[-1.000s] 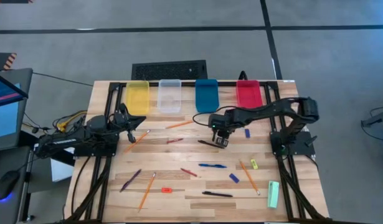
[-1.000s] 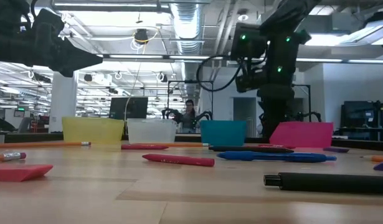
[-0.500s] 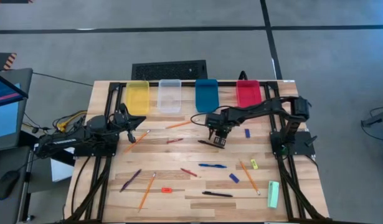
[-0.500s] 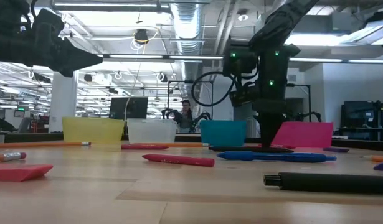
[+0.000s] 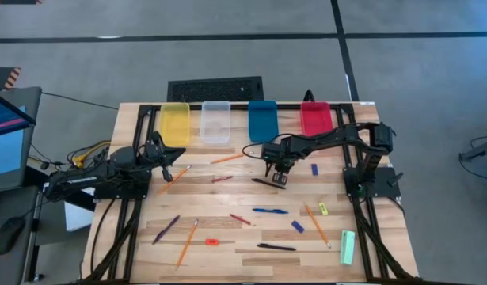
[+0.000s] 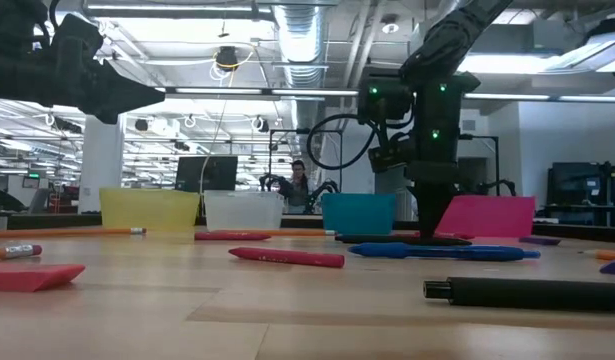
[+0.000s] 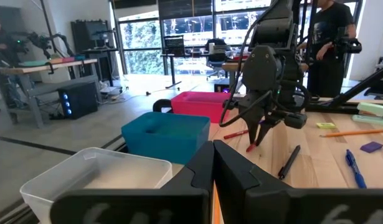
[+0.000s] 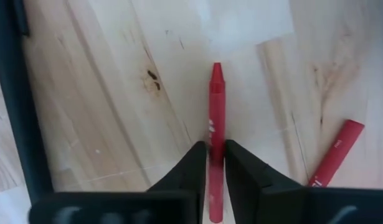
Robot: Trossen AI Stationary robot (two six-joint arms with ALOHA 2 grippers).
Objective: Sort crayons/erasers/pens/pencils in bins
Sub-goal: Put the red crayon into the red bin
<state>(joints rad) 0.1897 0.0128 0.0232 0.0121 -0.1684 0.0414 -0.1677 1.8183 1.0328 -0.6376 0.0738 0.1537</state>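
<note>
Right gripper (image 5: 278, 169) sits just in front of the blue bin (image 5: 262, 120), pointed straight down and pinched shut on a red crayon (image 8: 216, 134). It holds the crayon near its middle, so about half of it shows beyond the fingertips (image 8: 194, 163). My read: vertical approach keeps clear of the black pen (image 5: 266, 182) right beside it. A second crayon (image 8: 335, 152) lies near on the counter (image 5: 227, 237). Left gripper (image 5: 165, 156) is parked in front of the yellow bin (image 5: 174, 123), jaws together, empty.
</note>
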